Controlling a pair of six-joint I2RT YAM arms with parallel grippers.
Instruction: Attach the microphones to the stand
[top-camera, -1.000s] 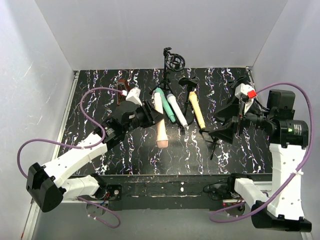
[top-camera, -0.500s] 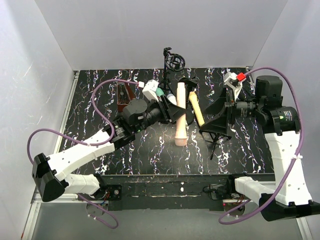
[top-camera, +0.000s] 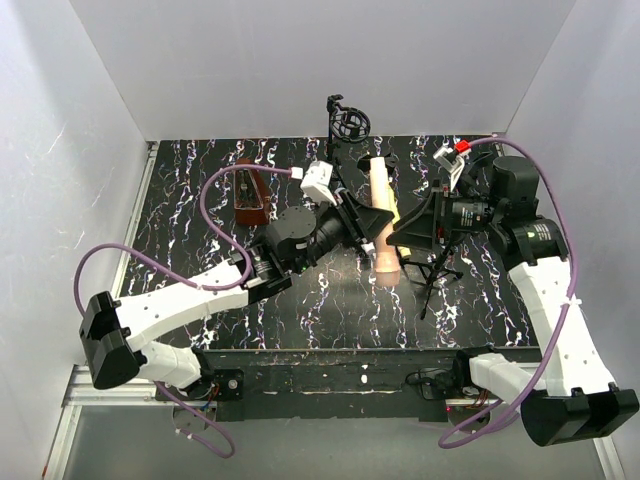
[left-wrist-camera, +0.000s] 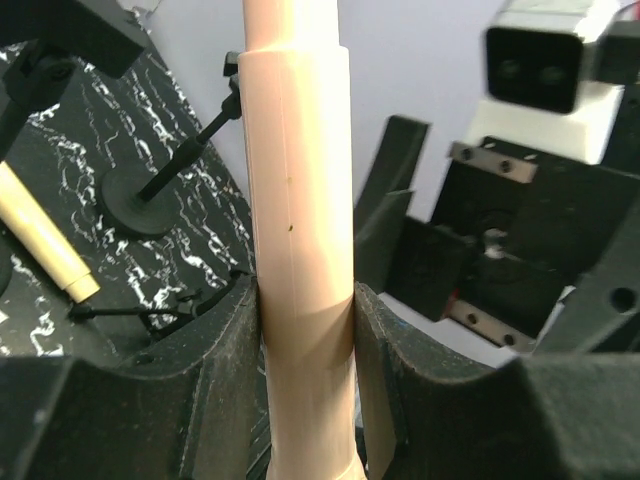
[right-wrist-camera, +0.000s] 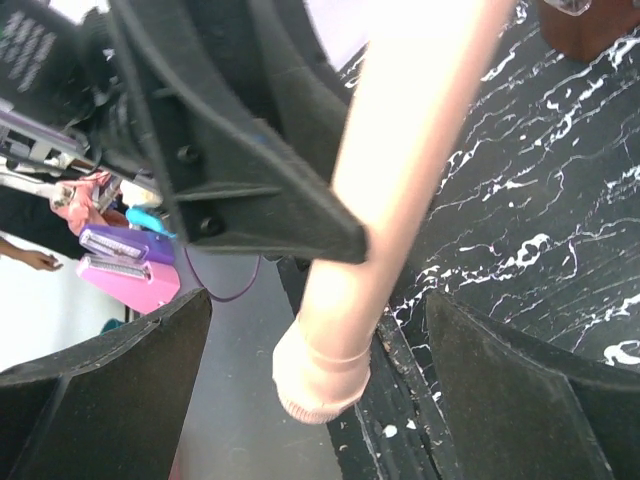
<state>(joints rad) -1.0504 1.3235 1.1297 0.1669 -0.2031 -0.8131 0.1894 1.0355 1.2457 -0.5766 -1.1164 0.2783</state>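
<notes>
Mic (top-camera: 380, 185) handover: grip before release

Mic is airborne mid-table, shaft clamped in left gripper (top-camera: 371, 222). Right gripper (top-camera: 412, 232) is wide open, straddling the head end. Likely best: close right squarely on bare shaft, clear of left's fingers, then release left.

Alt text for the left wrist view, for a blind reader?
A peach-pink stick microphone runs up mid-frame, clamped in the black left gripper. Behind, at right, the open right gripper faces it. At left, a yellow microphone's end lies on the black marbled table.
</notes>
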